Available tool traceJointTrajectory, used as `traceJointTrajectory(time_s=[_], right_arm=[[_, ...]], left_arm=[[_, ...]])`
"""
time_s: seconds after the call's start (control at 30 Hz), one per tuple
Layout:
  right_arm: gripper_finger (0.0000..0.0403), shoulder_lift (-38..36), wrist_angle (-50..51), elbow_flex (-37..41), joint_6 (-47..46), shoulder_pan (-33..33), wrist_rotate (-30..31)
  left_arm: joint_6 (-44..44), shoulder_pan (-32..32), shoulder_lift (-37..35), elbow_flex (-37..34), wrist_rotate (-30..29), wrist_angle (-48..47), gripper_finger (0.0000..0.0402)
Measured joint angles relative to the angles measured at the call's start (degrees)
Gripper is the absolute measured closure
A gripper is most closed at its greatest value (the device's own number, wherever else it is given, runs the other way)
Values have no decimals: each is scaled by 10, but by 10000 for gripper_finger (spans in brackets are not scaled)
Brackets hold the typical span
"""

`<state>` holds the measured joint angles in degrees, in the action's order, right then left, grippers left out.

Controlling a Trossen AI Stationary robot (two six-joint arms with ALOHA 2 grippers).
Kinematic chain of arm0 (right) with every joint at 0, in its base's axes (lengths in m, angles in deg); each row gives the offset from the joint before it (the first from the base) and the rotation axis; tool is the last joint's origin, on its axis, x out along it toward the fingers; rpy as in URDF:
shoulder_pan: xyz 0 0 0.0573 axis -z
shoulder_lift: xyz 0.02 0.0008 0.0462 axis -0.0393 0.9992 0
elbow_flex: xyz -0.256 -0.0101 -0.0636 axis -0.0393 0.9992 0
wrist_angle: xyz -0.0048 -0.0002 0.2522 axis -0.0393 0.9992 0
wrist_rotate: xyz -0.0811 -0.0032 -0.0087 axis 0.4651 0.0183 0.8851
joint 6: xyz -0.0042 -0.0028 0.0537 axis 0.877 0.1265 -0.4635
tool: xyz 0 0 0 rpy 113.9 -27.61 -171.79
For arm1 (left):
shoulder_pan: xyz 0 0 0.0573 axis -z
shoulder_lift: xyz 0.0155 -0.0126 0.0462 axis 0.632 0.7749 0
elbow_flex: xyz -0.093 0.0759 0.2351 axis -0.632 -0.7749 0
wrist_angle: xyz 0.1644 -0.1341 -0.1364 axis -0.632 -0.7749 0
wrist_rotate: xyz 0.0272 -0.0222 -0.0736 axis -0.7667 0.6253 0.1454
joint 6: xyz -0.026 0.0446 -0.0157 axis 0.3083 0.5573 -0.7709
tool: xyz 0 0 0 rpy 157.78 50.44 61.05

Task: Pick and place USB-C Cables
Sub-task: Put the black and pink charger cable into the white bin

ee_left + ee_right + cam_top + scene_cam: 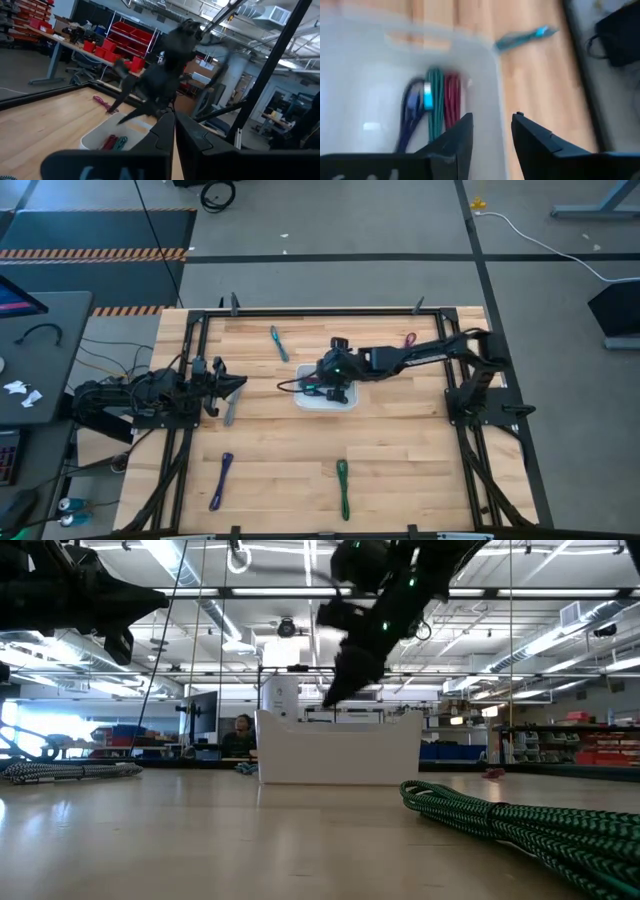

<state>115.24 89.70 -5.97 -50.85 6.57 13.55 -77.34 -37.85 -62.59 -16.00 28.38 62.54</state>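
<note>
Light wooden table (pixel 400 450), black frame along edges. White bin (pixel 325 401) resting near centre. Relative to bin: teal cable (pixel 279 343) beyond it toward far edge; dark red cable (pixel 410 340) at far right; grey cable (pixel 230 412) just left; purple cable (pixel 221 480) near left; green cable (pixel 343 486) directly nearward.

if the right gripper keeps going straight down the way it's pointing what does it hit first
Probably the white bin: the right gripper, fingers open and empty, points down at its wall, with the bundled cables inside just beside that line. Depth is unclear, so it might meet the bin floor instead.
</note>
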Motion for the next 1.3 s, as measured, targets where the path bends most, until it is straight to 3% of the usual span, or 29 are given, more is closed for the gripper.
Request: traceJointTrajectory(time_s=[0.13, 0.4, 0.47, 0.57, 0.67, 0.73, 0.83, 0.93, 1.1, 1.3], right_arm=[[271, -50, -45, 18, -25, -47, -7], [282, -128, -217, 145, -52, -210, 5], [282, -147, -216, 162, -64, -250, 65], [282, -193, -163, 171, -112, -302, 227], [282, -248, -17, 170, -224, -326, 360], [282, -294, 111, 164, -335, -308, 367], [280, -359, 286, 164, -521, -238, 313], [266, -403, 377, 191, -584, -153, 256], [209, -433, 337, 269, -582, -7, 184], [125, -402, 142, 384, -589, 134, 159]], left_arm=[[-6, 0, 0, 0, 1, -2, 385], [-6, 0, 0, 0, 2, -2, 382], [-6, 0, 0, 0, 2, -2, 380], [-6, 0, 0, 0, 2, -2, 378], [-6, 0, 0, 0, 2, -2, 380], [-6, 0, 0, 0, 2, -2, 383], [-6, 0, 0, 0, 2, -2, 386], [3, 0, 0, 0, 2, -2, 387], [15, 0, 0, 0, 2, -2, 382], [16, 0, 0, 0, 2, -2, 381]])
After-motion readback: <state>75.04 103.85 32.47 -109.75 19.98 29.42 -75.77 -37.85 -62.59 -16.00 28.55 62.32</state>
